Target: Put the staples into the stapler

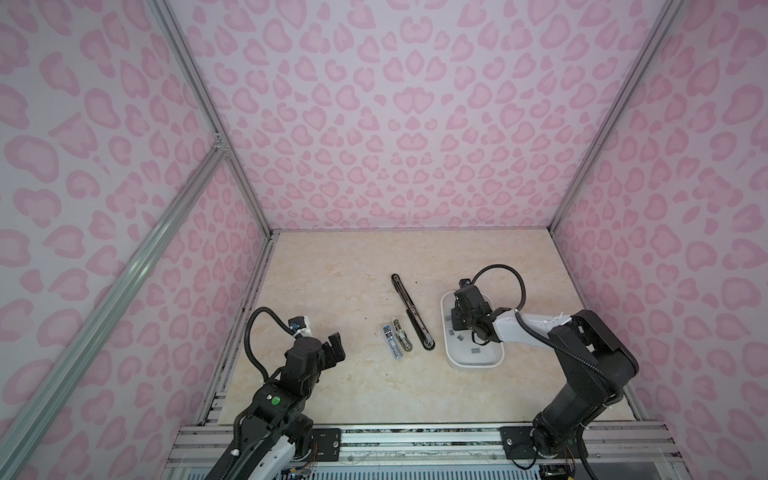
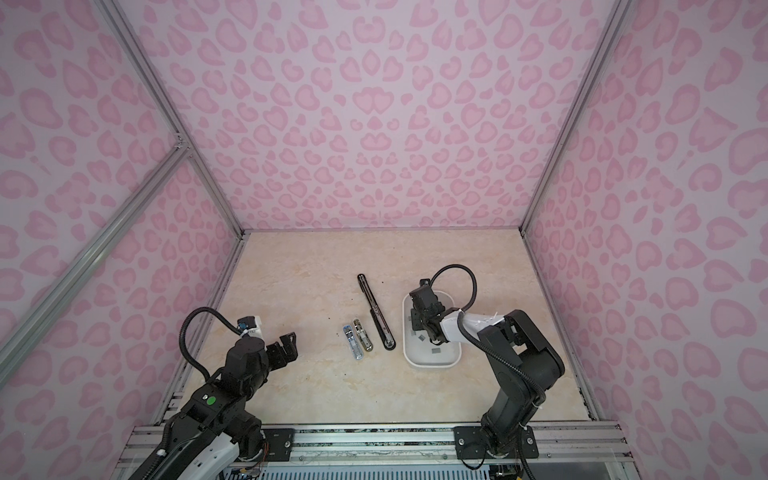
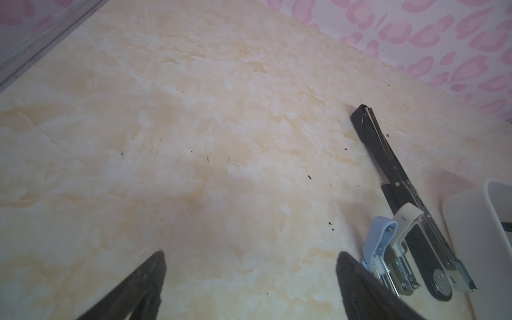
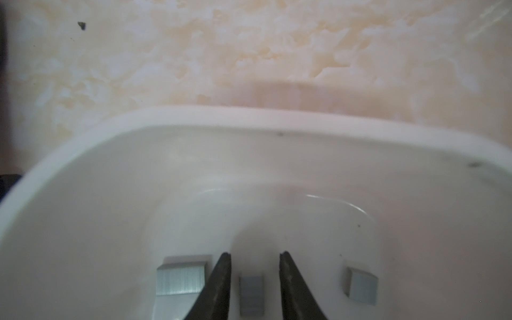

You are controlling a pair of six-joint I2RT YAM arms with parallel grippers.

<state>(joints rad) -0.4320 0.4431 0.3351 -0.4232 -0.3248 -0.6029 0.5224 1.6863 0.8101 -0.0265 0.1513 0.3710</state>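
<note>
Over at 3 o'clock from the black stapler (image 1: 409,311) in a top view, the right claw (image 1: 457,323) sits inside the white tray (image 1: 473,364). Left wrist: left claw (image 3: 250,253) is spread wide, empty. Right wrist: claw's apart around one block of staples (image 4: 251,295), not touching. Closing crooked could flick it away.

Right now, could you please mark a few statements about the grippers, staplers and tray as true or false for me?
1. The right gripper is inside the tray. True.
2. Its jaws are clamped on a staple block. False: they straddle it, with a gap on either side.
3. The left gripper holds the blue stapler. False: it is open and empty, apart from that stapler.
4. The black stapler is the longest of the three staplers on the table. True.
</note>
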